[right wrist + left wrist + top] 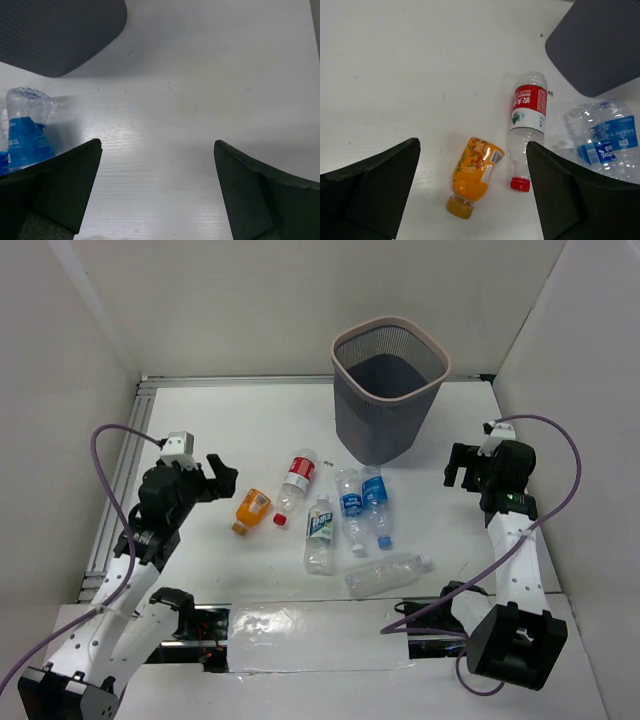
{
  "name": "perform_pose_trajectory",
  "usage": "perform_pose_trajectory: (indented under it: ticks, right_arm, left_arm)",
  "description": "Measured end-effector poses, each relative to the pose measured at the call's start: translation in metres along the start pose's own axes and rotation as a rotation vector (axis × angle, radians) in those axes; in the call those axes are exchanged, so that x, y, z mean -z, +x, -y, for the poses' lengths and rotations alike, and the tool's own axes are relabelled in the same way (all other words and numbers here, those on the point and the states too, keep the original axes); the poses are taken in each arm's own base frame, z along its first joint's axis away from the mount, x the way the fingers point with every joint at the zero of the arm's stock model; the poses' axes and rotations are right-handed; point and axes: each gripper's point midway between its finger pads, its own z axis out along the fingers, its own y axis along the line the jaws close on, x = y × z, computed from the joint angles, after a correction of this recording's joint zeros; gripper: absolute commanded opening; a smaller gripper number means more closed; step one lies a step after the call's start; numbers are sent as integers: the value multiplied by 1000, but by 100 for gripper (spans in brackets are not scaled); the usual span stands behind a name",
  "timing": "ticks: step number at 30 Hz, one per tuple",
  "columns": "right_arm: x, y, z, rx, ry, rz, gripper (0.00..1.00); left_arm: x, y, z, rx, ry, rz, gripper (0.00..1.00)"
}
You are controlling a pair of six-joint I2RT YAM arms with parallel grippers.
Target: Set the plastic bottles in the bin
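Six plastic bottles (320, 532) lie on the white table (220, 420) before the upright mesh bin (380, 425), the red-labelled bottle (297, 480), lettered in white characters, beside the orange bottle (251, 510), while the left gripper (222, 478) and right gripper (458, 468) flank them, jaws spread, empty.

The left arm (122, 578) and the right arm (517, 552) are built alike: white tubular links joined by chunky black joint housings. Each ends in a boxy black block, the left base (60, 692) and the right base (518, 642). A purple cable (97, 453) runs in a loop along the left arm, and a second one runs along the right. A small pale grey camera block (178, 445) sits on the left wrist. The left gripper (222, 472) and the right gripper (452, 468) are black. Seen close up, their fingers (370, 190) are matte and wedge-shaped, with flat inner faces.
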Motion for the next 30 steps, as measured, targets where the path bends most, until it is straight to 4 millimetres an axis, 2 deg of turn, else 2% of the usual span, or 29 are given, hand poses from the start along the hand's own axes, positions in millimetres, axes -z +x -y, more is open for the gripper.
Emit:
perform_pose_trajectory:
  ticks: [11, 12, 14, 15, 16, 17, 18, 19, 20, 21, 22, 23, 24, 27, 30]
  right_arm:
    - [2, 5, -5, -2, -51, -17, 100]
    - [2, 5, -7, 18, -72, -17, 90]
    - [3, 8, -15, 79, -135, -20, 51]
    - [4, 9, -19, 101, -170, -23, 17]
    - [5, 11, -24, 120, -204, -25, 10]
    - [5, 13, -30, 119, -236, -31, 10]
    - [6, 16, -35, 125, -268, -37, 15]
    - [6, 17, -38, 127, -291, -41, 42]
    - [6, 19, -41, 123, -312, -47, 57]
    - [6, 20, -44, 132, -329, -48, 64]
    - [6, 21, -46, 132, -344, -51, 73]
    - [5, 22, -47, 133, -358, -55, 77]
    - [3, 24, -49, 134, -370, -62, 80]
    - [-3, 33, -50, 122, -392, -99, 88]
    - [-6, 39, -51, 122, -409, -120, 92]
  left_arm:
    - [-12, 42, -11, -1, -41, -174, 100]
    - [-12, 44, -12, -1, -45, -186, 100]
    - [-14, 47, -12, 0, -49, -205, 83]
    - [-16, 49, -12, 1, -50, -214, 69]
    - [-18, 49, -12, 2, -51, -223, 56]
    - [-20, 50, -12, 4, -53, -234, 46]
    - [-23, 50, -12, -8, -52, -247, 41]
    - [-27, 50, -11, -8, -56, -261, 43]
    - [-31, 50, -11, -9, -57, -276, 52]
    - [-36, 50, -10, -12, -59, -289, 83]
    - [-41, 51, -10, -23, -60, -308, 93]
    - [-45, 54, -9, -25, -57, -327, 99]
    - [-50, 59, -8, -35, -58, -349, 100]
    - [-58, 83, 0, -67, -45, -446, 100]
    - [-61, 110, 9, -129, -30, -545, 100]
